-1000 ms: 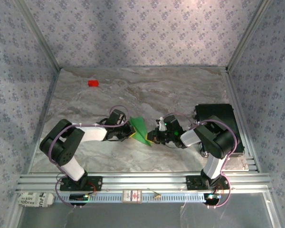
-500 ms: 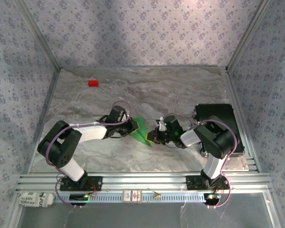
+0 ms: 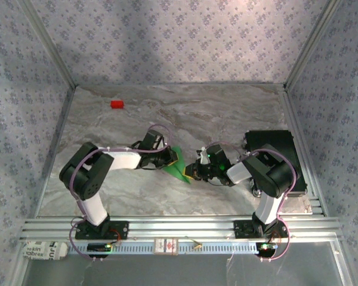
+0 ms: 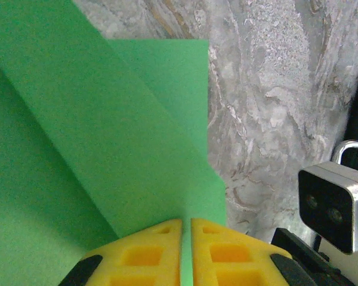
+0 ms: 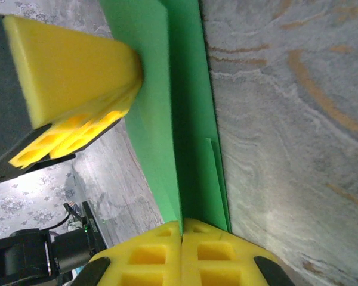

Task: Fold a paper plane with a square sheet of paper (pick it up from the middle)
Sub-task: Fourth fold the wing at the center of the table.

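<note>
- The green paper [image 3: 178,164] was a bright, plain sheet already folded into overlapping layers. In the left wrist view a straight diagonal crease ran across it and one square corner lay flat on the marble table [image 3: 227,110]. In the top view it read as a narrow wedge with its point toward the near side.
- It sat around the middle of the table, between the two wrists and held by the right one only.
- The left gripper [image 4: 182,253] had its yellow pads drawn almost together, with a thin green sliver of paper showing through the slit.
- The right gripper [image 5: 182,253] had its pads pressed tight together on the long folded edge, which ran straight into the seam. (The other gripper's yellow finger [image 5: 77,77] rested against the same sheet, further along.)
- Count: one sheet of paper, two grippers, one small red block [image 3: 117,104], one black box [image 3: 273,145].
- The red block lay well apart from the paper, near the far left corner.
- The black box sat against the right edge, just beside the right arm.
- Patterned walls closed the left, far and right sides, and an aluminium rail [image 3: 179,226] ran along the near edge.
- The far half of the marble lay open, as did the strip between the paper and the rail.
</note>
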